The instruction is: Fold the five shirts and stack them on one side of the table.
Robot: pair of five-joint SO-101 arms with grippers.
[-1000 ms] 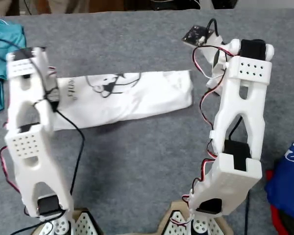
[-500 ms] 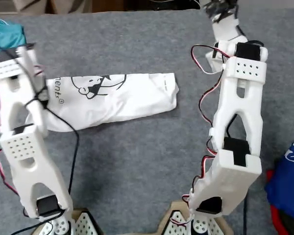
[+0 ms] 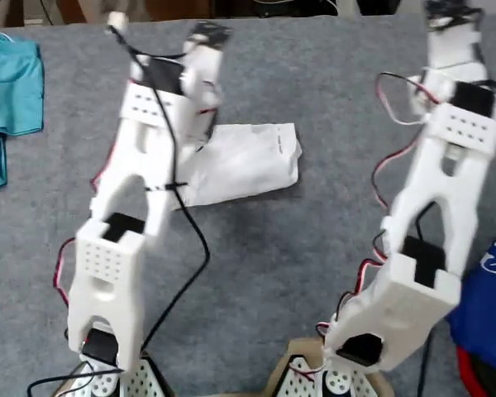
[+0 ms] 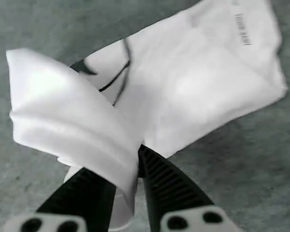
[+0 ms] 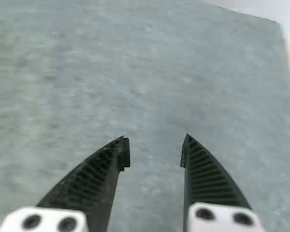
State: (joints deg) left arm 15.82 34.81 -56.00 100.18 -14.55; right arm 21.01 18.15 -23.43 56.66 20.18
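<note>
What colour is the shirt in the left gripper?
The shirt is white with a dark line print, clearest in the earlier high views.

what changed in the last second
The left gripper, shut on one end of the white shirt, swung right and lifted that end over the rest, starting a fold. The right gripper, open, drew away toward the far right edge. The teal shirt and blue shirt stayed put.

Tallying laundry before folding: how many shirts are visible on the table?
5: white shirt mid-table; teal shirt at left edge; blue shirt at right edge, red shirt and dark shirt peeking from under it. More may be hidden.
</note>
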